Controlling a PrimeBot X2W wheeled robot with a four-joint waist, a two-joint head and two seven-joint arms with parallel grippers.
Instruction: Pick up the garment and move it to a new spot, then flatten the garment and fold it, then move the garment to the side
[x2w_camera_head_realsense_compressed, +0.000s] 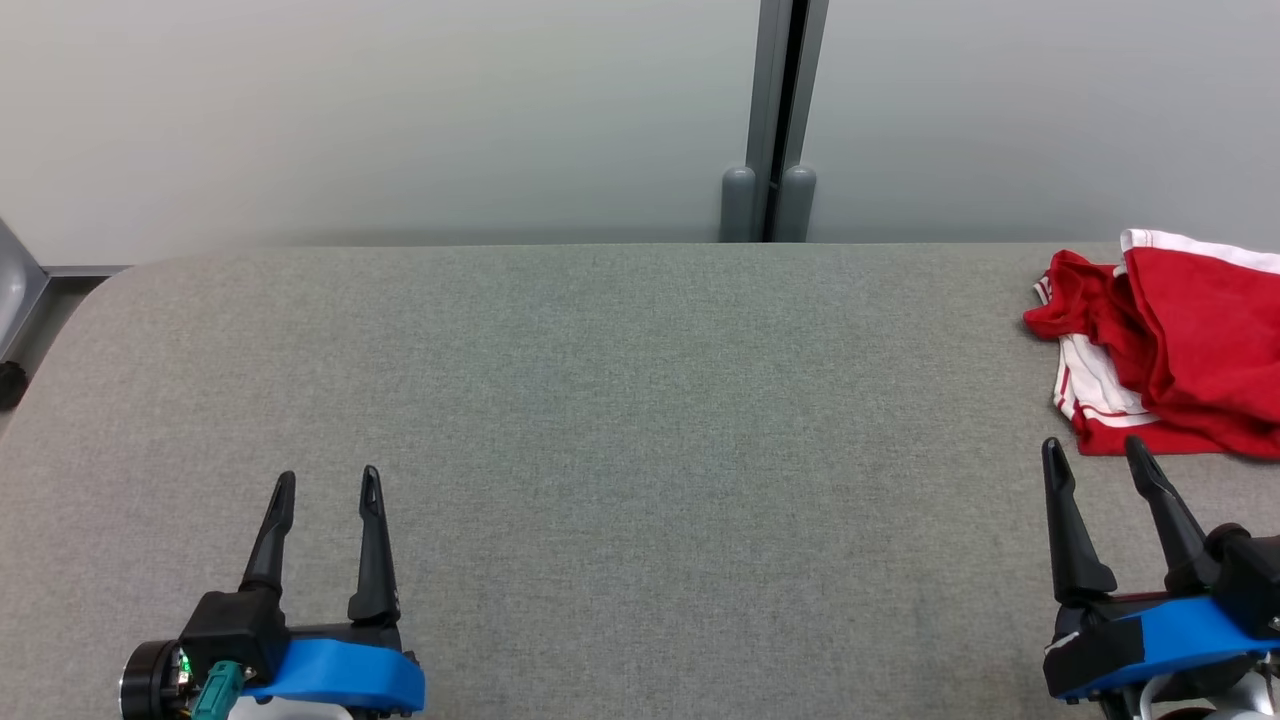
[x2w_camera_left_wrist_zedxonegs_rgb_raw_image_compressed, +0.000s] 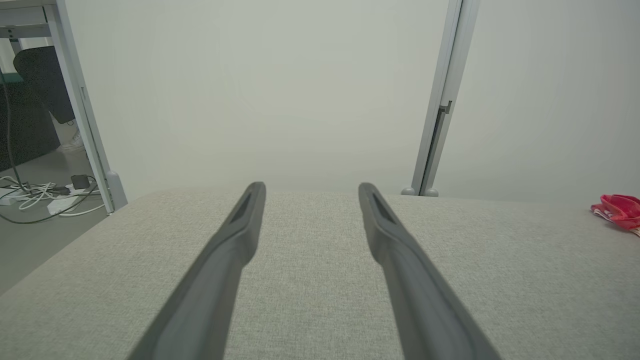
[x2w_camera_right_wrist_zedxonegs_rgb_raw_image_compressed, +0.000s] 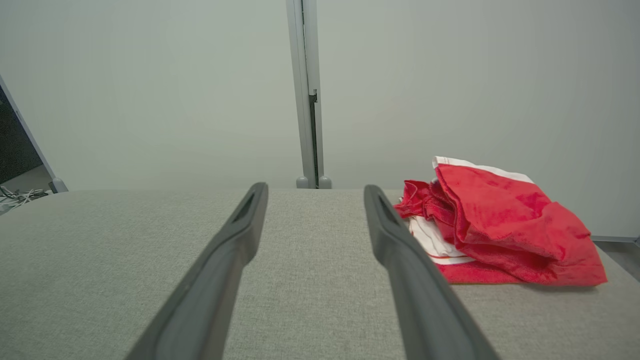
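Garment: red with white trim, crumpled in a loose heap at the far right of the grey fabric-covered table, running past the right edge of my head view. It is not folded and lies free; nothing grips it.

Right hand: fingers spread apart and empty, over the near right of the table. The fingertips point at the garment's near edge. Neither tip touches the cloth.

Left hand: fingers likewise spread and empty, at the near left, well apart from the garment.

Backdrop: pale partition panels joined by a grey post behind the table.

Floor, from my left wrist view: white cables lie beyond the table's left end.
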